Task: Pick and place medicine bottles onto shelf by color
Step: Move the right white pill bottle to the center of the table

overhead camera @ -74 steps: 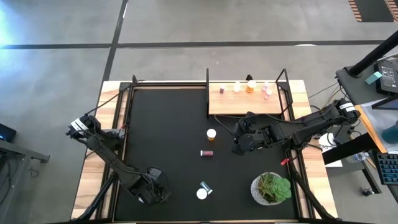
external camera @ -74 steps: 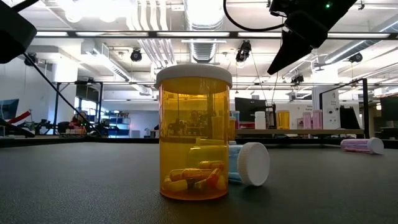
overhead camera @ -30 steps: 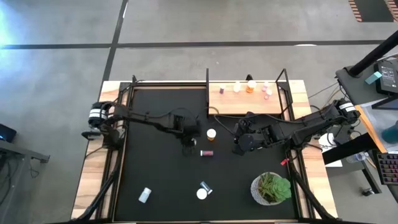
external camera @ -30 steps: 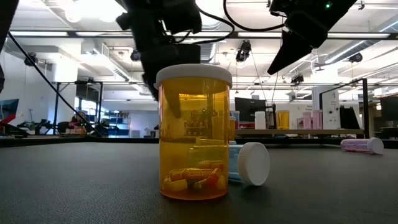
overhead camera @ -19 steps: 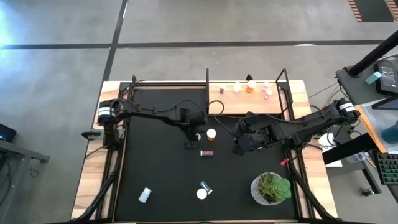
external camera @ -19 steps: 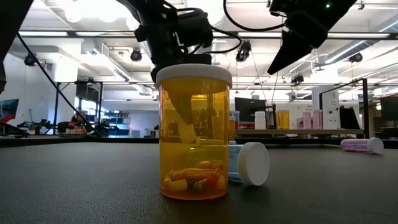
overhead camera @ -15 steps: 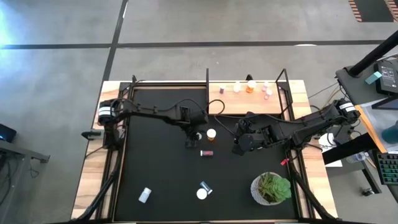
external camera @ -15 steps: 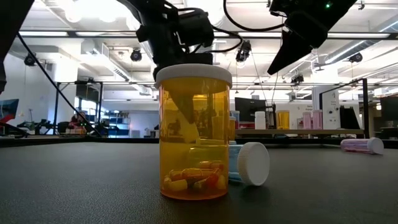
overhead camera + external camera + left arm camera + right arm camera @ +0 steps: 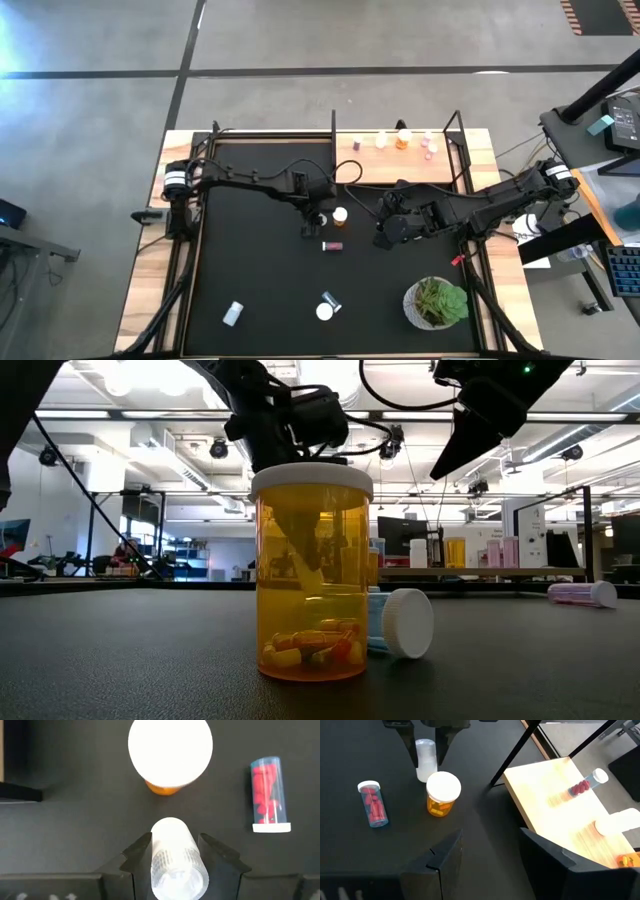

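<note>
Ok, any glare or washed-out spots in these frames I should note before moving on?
Right wrist view: the shelf board is overexposed near its lit corner, nearly white. Left wrist view: the orange bottle cap blows out to a featureless white disc. Low view: ceiling lights flare bright, and the arms above show as dark silhouettes against them. High view: even light on the black mat, with a bluish glare patch on the floor at upper left.

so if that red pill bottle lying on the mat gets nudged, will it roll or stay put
Likely to roll: the red pill bottle is a smooth cylinder lying on its side on the flat mat. It probably veers a bit, since its white cap looks wider than the body. It looks mostly full of pills.
</note>
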Controlling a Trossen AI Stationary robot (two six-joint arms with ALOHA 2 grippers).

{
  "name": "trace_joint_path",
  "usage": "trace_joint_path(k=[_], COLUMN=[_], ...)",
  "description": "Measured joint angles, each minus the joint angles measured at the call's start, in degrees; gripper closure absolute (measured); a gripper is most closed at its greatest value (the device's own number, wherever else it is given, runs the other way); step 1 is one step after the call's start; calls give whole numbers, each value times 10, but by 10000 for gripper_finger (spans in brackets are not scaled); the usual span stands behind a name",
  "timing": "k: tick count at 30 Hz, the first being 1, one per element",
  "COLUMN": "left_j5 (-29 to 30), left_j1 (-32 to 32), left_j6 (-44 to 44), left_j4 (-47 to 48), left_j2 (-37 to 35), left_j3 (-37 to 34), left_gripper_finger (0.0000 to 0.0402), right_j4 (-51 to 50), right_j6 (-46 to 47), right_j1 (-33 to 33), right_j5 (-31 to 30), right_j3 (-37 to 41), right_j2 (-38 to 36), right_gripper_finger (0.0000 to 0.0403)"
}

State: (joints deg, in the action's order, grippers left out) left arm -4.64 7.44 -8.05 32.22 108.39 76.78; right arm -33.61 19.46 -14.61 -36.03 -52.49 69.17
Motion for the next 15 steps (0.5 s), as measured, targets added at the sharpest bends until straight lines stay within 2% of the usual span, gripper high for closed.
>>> trace_joint_path(k=[15], left_j5=[-2], left_j1=[0], left_j6=[62], left_j4=[-18], left_j2=[0], left_j3=[-2], left_gripper_finger=[253], right_j4=[0], right_j6=[0], right_j1=[0], right_j5=[0], right_j3=[0], right_j2=[0], right_gripper_finger=[220])
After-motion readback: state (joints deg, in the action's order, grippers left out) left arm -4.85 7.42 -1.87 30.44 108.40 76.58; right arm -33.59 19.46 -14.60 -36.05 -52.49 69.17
